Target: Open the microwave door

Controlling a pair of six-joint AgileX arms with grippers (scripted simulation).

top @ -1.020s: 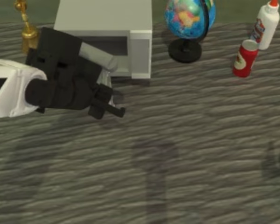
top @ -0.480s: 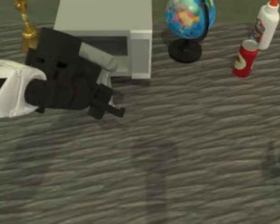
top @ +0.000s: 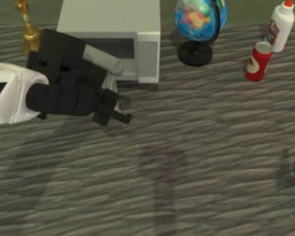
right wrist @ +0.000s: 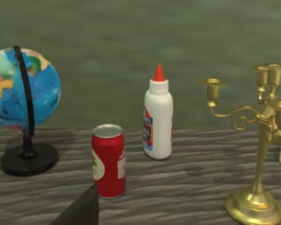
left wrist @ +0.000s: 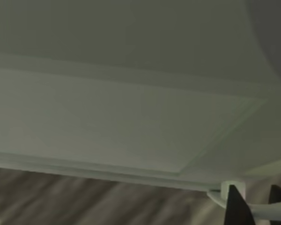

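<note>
Microwave [top: 110, 19]: a boxy off-white oven at the table's far edge, left of centre in the top view; its dark cavity shows open at the front.
Microwave door [top: 104, 59]: swung out from the cavity toward the left, its free edge angled to the front of the table; most of the panel lies under the left arm. In the left wrist view the door [left wrist: 131, 117] fills the frame as a pale framed panel.
Door handle [left wrist: 253, 208]: a pale curved bar on a short post at the panel's edge, seen only in the left wrist view.
Left gripper [top: 113, 109]: in front of the microwave, at the door's free edge; its dark fingers [left wrist: 236, 208] stand on either side of the handle, open around it as far as the wrist view shows.
Right gripper [right wrist: 82, 211]: out of the top view; only a dark finger tip shows in its own wrist view, and I cannot tell how it is set.
Globe [top: 200, 19]: on a black stand just right of the microwave, clear of the door's swing.
Red can [top: 258, 61]: upright, well right of the globe.
Glue bottle [top: 280, 25]: white with an orange cap, just behind the can to the right.
Gold candlestick [top: 28, 27]: at the microwave's left, close behind the left arm.
In the way: the left arm itself hides the door's hinge side from above.
Table [top: 187, 172]: grey, streaked, bare at the front.
</note>
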